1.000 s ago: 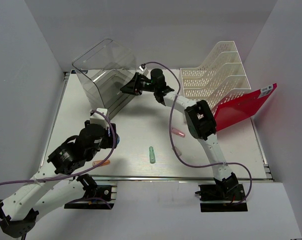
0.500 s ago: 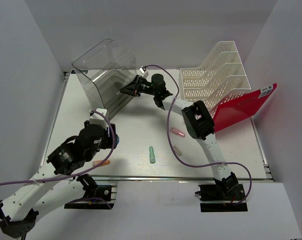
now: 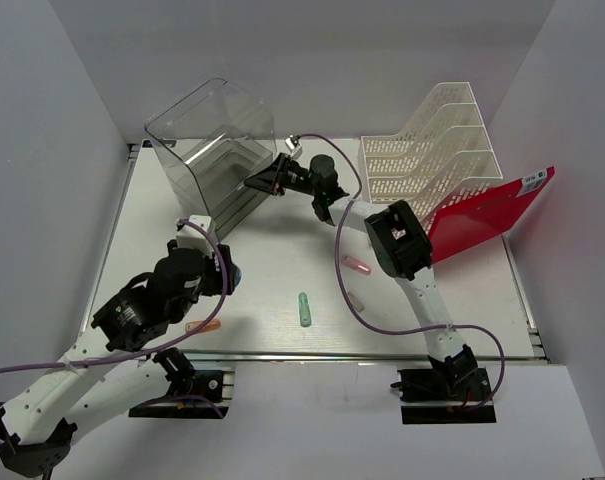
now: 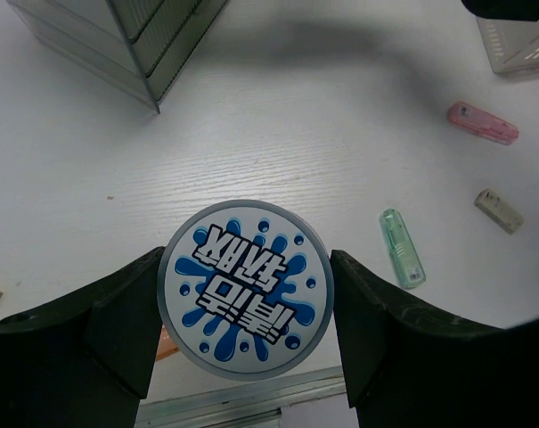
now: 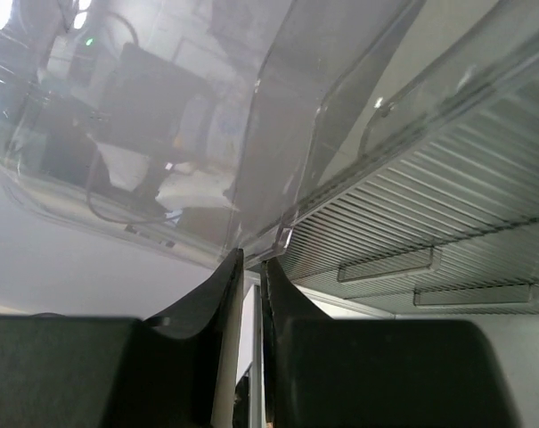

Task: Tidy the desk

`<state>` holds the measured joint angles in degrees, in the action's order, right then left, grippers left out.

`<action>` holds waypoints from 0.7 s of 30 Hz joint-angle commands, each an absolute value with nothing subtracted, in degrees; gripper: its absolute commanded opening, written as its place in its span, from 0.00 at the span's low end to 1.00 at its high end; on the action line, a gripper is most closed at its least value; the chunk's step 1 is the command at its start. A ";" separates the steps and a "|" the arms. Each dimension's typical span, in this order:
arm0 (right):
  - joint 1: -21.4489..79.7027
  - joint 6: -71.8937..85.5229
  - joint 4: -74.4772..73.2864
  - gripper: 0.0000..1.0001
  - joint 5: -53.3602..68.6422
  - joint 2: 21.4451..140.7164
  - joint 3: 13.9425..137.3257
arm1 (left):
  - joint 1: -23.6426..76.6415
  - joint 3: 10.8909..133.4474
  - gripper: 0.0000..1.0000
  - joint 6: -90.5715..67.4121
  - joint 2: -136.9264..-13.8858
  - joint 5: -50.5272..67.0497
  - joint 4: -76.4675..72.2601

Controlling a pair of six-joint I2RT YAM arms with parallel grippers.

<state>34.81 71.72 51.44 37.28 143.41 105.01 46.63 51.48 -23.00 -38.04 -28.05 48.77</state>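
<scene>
Top external view, nearest first: the worktop [image 3: 272,245] ends at 6 o'clock in a silver rail [image 3: 382,355], just past both arm bases. At 7 o'clock the left hand [image 4: 244,303] hangs over the white surface. The left wrist view shows its fingers set wide and holding a round blue-and-white disc [image 4: 242,267] between them. An orange piece [image 3: 204,326] lies under that arm, close to the rail. Near the middle lie a green stick [image 3: 304,308], a beige bit [image 3: 355,300] and a pink stick [image 3: 357,266], each apart from the others. Beyond them a bare white stretch runs toward the far items. At 11 o'clock stands the clear drawer box [image 3: 217,150], and the right hand [image 3: 252,183] meets its 3 o'clock edge. That hand's fingers [image 5: 217,299] stand narrow, straddling the lip of the clear wall; whether they press it I cannot tell. At 1 o'clock stands a white slotted file rack [image 3: 432,150], with a red folder [image 3: 487,212] tilted beside it at the worktop's right edge.
</scene>
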 commanded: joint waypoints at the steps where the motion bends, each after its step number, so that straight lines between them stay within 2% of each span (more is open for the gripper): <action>1: 34.10 68.99 56.60 0.07 39.46 136.86 103.01 | 46.76 51.51 0.00 -23.99 -37.18 -29.00 43.16; 21: 31.73 67.85 53.53 0.08 42.36 124.90 98.35 | 46.76 39.91 0.00 -23.38 -45.52 -34.45 18.74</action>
